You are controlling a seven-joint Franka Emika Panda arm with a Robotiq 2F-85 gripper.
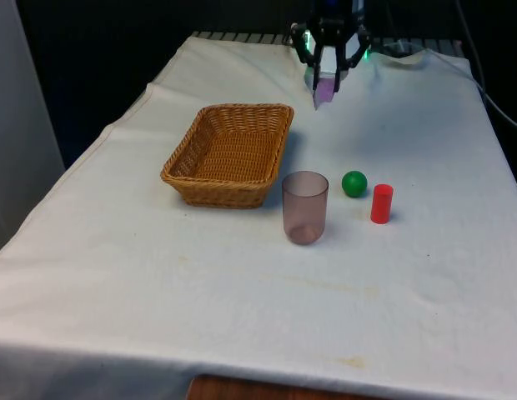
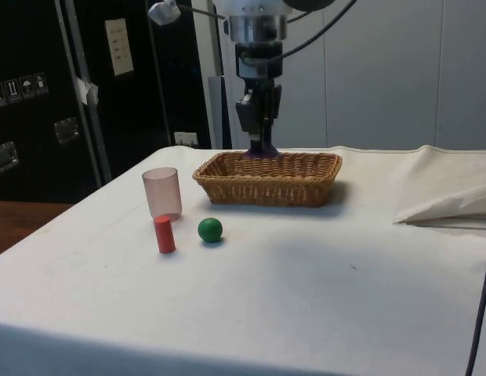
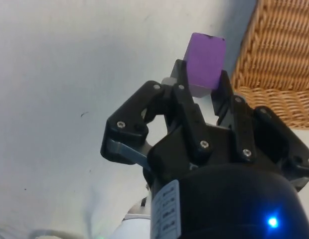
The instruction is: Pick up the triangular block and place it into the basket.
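My gripper hangs in the air at the far end of the table, shut on a purple triangular block whose tip points down. The wrist view has the purple block clamped between the two black fingers, over white cloth just beside the basket's rim. The woven wicker basket stands on the cloth to the front view's left of the block and nearer the camera. From the side, the gripper holds the block a little above the basket's far rim.
A translucent pinkish cup stands in front of the basket's corner. Beside it to the front view's right are a green ball and an upright red cylinder. The cloth is rumpled at one side of the table.
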